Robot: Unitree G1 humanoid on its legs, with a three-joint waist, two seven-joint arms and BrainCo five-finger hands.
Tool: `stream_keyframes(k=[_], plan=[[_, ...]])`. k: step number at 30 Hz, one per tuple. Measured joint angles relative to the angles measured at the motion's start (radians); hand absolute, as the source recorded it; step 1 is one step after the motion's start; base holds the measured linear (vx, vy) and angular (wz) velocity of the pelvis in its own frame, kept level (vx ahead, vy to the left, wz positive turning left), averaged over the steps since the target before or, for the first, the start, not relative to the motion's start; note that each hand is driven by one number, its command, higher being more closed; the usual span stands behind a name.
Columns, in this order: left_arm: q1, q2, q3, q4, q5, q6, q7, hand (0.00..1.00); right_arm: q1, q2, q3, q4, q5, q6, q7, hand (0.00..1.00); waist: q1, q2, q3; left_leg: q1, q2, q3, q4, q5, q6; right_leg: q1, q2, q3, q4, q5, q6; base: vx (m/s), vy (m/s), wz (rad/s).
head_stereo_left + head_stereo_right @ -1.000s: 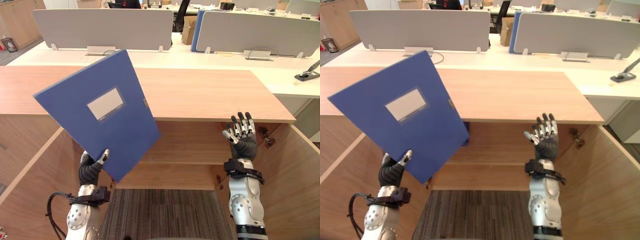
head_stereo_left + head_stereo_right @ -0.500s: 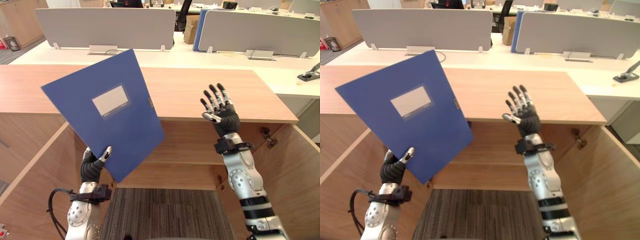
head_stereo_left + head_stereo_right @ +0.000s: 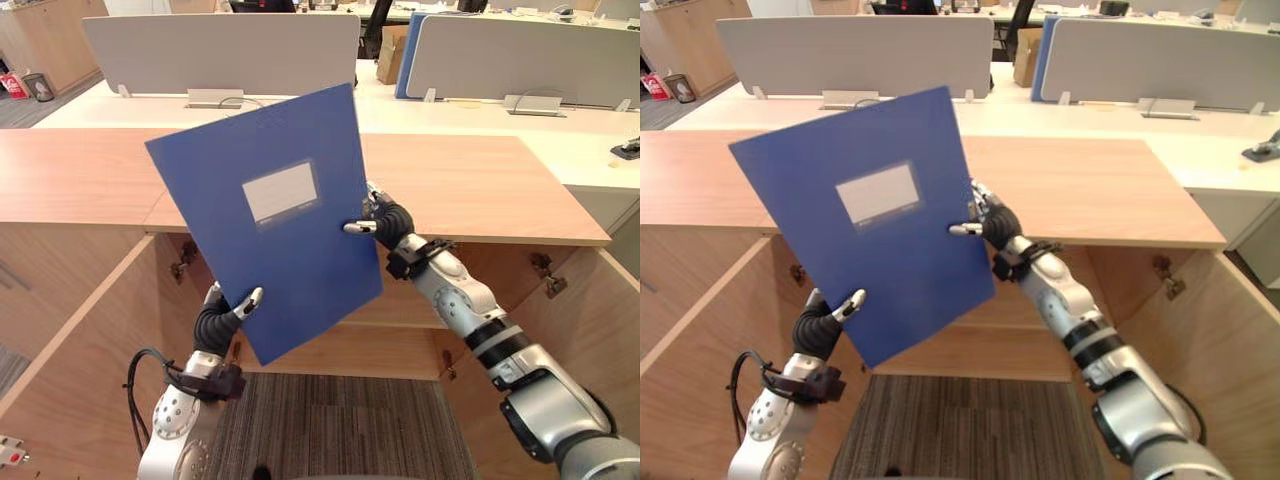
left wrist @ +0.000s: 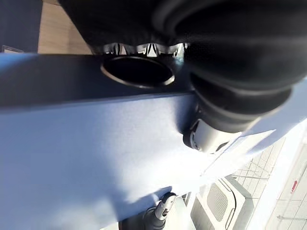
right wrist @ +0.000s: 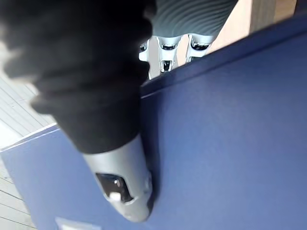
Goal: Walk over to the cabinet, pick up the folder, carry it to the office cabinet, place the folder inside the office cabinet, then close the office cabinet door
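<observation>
Blue folder point(image 3: 290, 260), one, held up in front of the open wooden cabinet point(image 3: 480, 190), above its dark inside. Face with one pale label point(image 3: 281, 191) is towards the camera. Long axis is near upright, top leaning to the robot's left. Two hands are on it. Left hand point(image 3: 215, 325) pinches the lower corner, thumb on the front, fingers behind. Right hand point(image 3: 388, 220) is around the right edge the same way, still open. Two cabinet doors point(image 3: 70, 340) swung open, one on each side.
</observation>
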Motion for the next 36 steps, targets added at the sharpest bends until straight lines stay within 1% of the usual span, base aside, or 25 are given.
stream_keyframes(k=[3, 7, 8, 10, 11, 17, 21, 22, 24, 25, 27, 29, 31, 33, 34, 36], plan=[[-0.001, 0.047, -0.007, 0.000, -0.018, -0.011, 0.001, 1.00, -0.065, -0.036, 0.073, 0.017, 0.001, 0.004, 0.023, 0.00, 0.009, 0.000, 0.000, 0.000, 0.001, -0.001, 0.000, 0.001, 0.000, 0.002, 0.001, 0.000, -0.002, 0.000, 0.000, 0.00, 0.000, 0.00], [-0.014, 0.075, -0.019, 0.000, -0.016, -0.014, 0.005, 1.00, -0.115, -0.062, 0.171, 0.028, 0.010, 0.008, 0.049, 0.00, 0.014, 0.000, 0.000, 0.000, 0.001, -0.002, 0.000, 0.003, -0.001, 0.001, 0.001, -0.001, 0.001, 0.000, 0.000, 0.00, 0.000, 0.00], [-0.014, 0.093, -0.020, 0.001, -0.017, -0.016, 0.012, 1.00, -0.140, -0.086, 0.222, 0.030, 0.043, 0.014, 0.050, 0.00, 0.015, 0.000, 0.000, 0.000, 0.001, -0.003, 0.000, 0.005, 0.000, 0.000, 0.001, -0.001, 0.003, 0.000, 0.000, 0.00, 0.000, 0.00], [-0.014, 0.105, -0.022, 0.001, -0.017, -0.018, 0.013, 1.00, -0.154, -0.103, 0.253, 0.030, 0.053, 0.020, 0.051, 0.00, 0.015, 0.000, 0.000, 0.000, 0.001, -0.004, 0.000, 0.006, 0.000, -0.001, 0.001, -0.002, 0.006, 0.000, 0.000, 0.00, 0.000, 0.00], [-0.015, 0.114, -0.025, 0.001, -0.016, -0.019, 0.014, 1.00, -0.165, -0.118, 0.281, 0.030, 0.076, 0.029, 0.051, 1.00, 0.015, 0.000, 0.000, -0.001, 0.001, -0.004, 0.000, 0.007, 0.000, -0.003, 0.000, -0.001, 0.009, 0.000, -0.001, 0.00, 0.000, 0.00], [-0.026, 0.183, -0.037, 0.001, -0.016, -0.021, 0.029, 1.00, -0.212, -0.190, 0.420, 0.025, 0.159, 0.061, 0.061, 1.00, 0.015, 0.000, -0.003, -0.006, 0.004, -0.005, 0.000, 0.016, 0.000, -0.014, 0.001, -0.001, 0.020, 0.000, -0.001, 0.00, 0.000, 0.00], [-0.047, 0.237, -0.043, 0.001, -0.016, -0.039, 0.029, 1.00, -0.224, -0.246, 0.457, -0.013, 0.198, 0.064, 0.083, 1.00, 0.018, 0.000, -0.011, -0.025, 0.006, -0.008, 0.000, 0.023, -0.001, -0.035, 0.003, -0.001, 0.028, 0.001, -0.001, -0.01, 0.004, 0.00], [-0.049, 0.246, -0.052, 0.001, -0.018, -0.047, 0.029, 0.00, -0.226, -0.257, 0.457, -0.023, 0.199, 0.063, 0.084, 1.00, 0.018, 0.001, -0.011, -0.025, 0.006, -0.008, 0.000, 0.023, -0.001, -0.035, 0.003, -0.001, 0.029, 0.001, -0.001, 0.00, 0.000, 0.00], [-0.049, 0.258, -0.072, 0.005, -0.020, -0.051, 0.028, 0.00, -0.231, -0.269, 0.453, -0.028, 0.199, 0.062, 0.089, 1.00, 0.018, 0.001, -0.012, -0.025, 0.007, -0.008, 0.000, 0.024, -0.001, -0.035, 0.003, -0.001, 0.029, 0.001, -0.001, 0.00, 0.000, 0.00], [-0.051, 0.265, -0.101, 0.024, -0.020, -0.052, 0.024, 0.00, -0.231, -0.284, 0.445, -0.038, 0.199, 0.059, 0.089, 1.00, 0.018, 0.001, -0.014, -0.025, 0.007, -0.009, 0.000, 0.024, -0.001, -0.035, 0.003, -0.001, 0.029, 0.001, -0.002, 0.00, 0.000, 0.00], [-0.052, 0.278, -0.151, 0.102, -0.015, -0.053, -0.006, 0.00, -0.231, -0.300, 0.441, -0.070, 0.186, 0.054, 0.089, 1.00, 0.016, 0.001, -0.036, -0.038, 0.011, -0.010, 0.000, 0.024, -0.002, -0.045, 0.008, -0.001, 0.021, 0.003, -0.004, 0.00, 0.000, 0.00], [-0.054, 0.283, -0.216, 0.189, -0.008, -0.046, -0.055, 0.00, -0.206, -0.313, 0.422, -0.129, 0.113, 0.052, 0.089, 1.00, 0.011, -0.002, -0.039, -0.038, 0.019, -0.009, 0.000, 0.024, -0.002, -0.041, 0.016, 0.000, 0.012, 0.007, -0.009, 0.00, 0.000, 0.00], [-0.054, 0.252, -0.235, 0.238, -0.001, -0.039, -0.088, 0.00, -0.114, -0.316, 0.343, -0.177, 0.083, 0.053, 0.089, 1.00, 0.017, -0.005, -0.041, -0.038, 0.023, -0.010, 0.000, 0.025, -0.003, -0.040, 0.022, 0.000, 0.010, 0.007, -0.009, 0.00, 0.000, 0.00], [-0.053, 0.192, -0.232, 0.312, 0.007, -0.023, -0.110, 0.00, 0.041, -0.294, 0.195, -0.246, 0.080, 0.056, 0.085, 1.00, 0.012, -0.004, -0.041, -0.038, 0.025, -0.010, 0.000, 0.025, -0.004, -0.040, 0.025, 0.000, 0.009, 0.007, -0.009, 0.00, 0.000, 0.00], [-0.051, 0.175, -0.226, 0.330, 0.009, -0.015, -0.111, 0.00, 0.083, -0.286, 0.147, -0.270, 0.080, 0.057, 0.081, 1.00, 0.010, -0.005, -0.041, -0.038, 0.026, -0.009, 0.000, 0.025, -0.004, -0.040, 0.025, 0.001, 0.009, 0.007, -0.009, 0.00, 0.000, 0.00], [-0.015, 0.086, -0.174, 0.357, 0.020, 0.024, -0.109, 0.00, 0.256, -0.230, -0.084, -0.380, 0.076, 0.055, 0.070, 1.00, -0.001, -0.004, -0.041, -0.035, 0.026, -0.008, 0.000, 0.026, -0.005, -0.040, 0.024, 0.003, 0.012, 0.008, -0.010, 0.00, 0.006, -0.02]])
